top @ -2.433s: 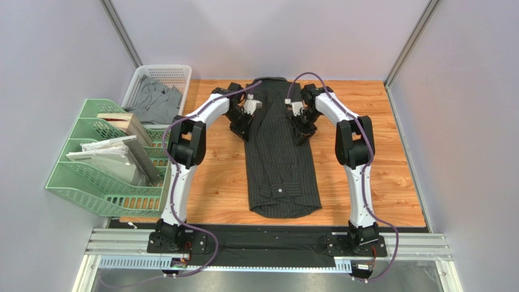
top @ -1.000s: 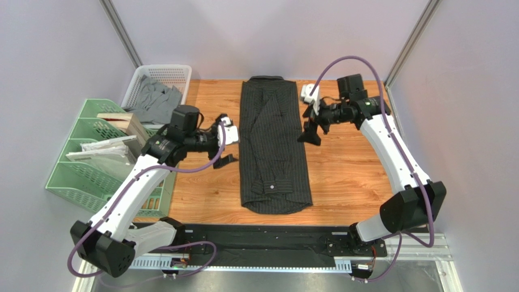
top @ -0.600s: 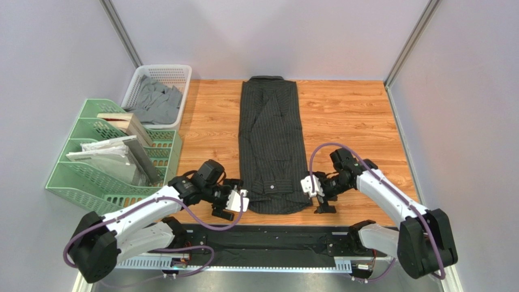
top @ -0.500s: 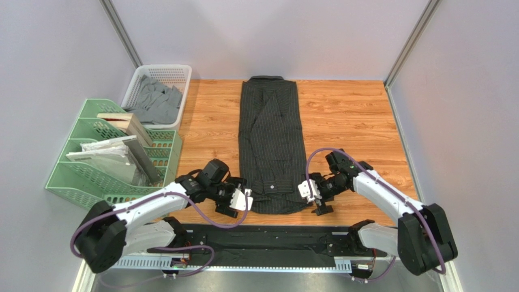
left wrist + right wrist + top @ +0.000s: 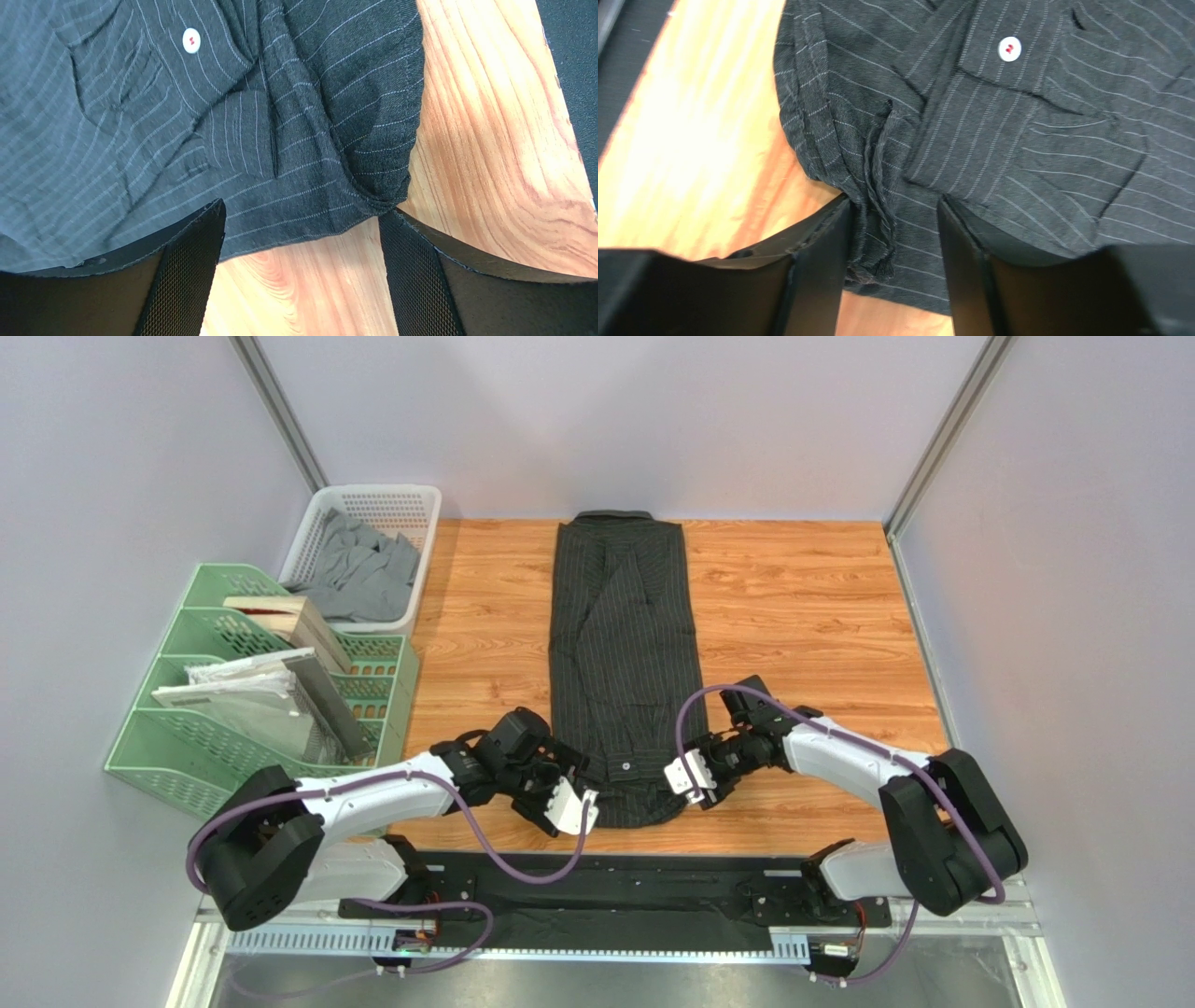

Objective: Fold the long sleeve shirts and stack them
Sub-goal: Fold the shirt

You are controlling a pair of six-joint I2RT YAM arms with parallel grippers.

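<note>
Both arms lie low and reach inward to the near end of the shirt (image 5: pixel 626 651). The left gripper (image 5: pixel 572 807) sits at its near left corner, jaws spread wide astride the hem. The right gripper (image 5: pixel 692 779) sits at the near right corner, jaws narrower, with a bunched fold of hem between them.

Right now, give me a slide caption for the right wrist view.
Right gripper astride a bunched fold at the near hem of the pinstriped shirt, white button showing, wooden table alongside.

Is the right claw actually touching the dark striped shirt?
Touching: right wrist view shows the shirt hem bunched between the right gripper fingers.
</note>
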